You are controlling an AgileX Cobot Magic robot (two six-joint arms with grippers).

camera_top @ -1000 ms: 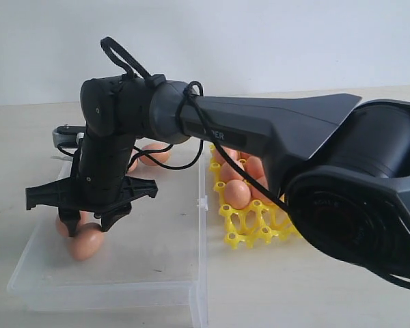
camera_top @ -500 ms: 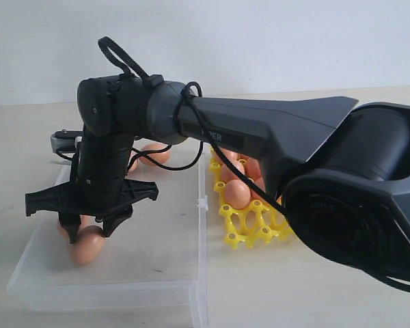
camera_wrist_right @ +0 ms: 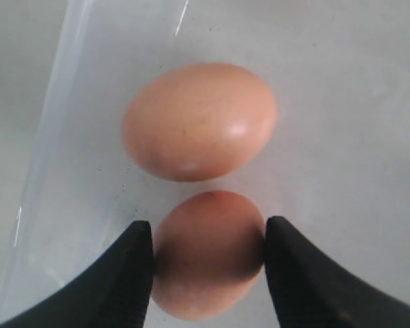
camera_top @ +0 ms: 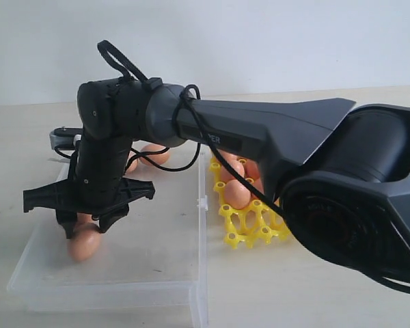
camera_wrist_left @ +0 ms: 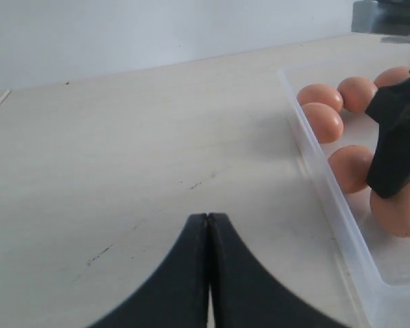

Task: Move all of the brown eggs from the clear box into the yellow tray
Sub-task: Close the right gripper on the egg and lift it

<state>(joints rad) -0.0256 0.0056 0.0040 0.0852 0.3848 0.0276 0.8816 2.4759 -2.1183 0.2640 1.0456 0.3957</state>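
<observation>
Brown egg (camera_wrist_right: 208,263) in the clear box (camera_top: 157,266) lies between the fingers (camera_wrist_right: 123,280) of the open right hand (camera_wrist_right: 206,231), not clamped.

A pale, beige-toned table (camera_top: 253,287) carries everything, its surface matte and marked with a few faint dark scuffs in the left wrist view. Directly on it lies the clear box (camera_top: 109,290), flat on its base. The yellow tray (camera_top: 249,229) sits just beside the box's tabbed side.
</observation>
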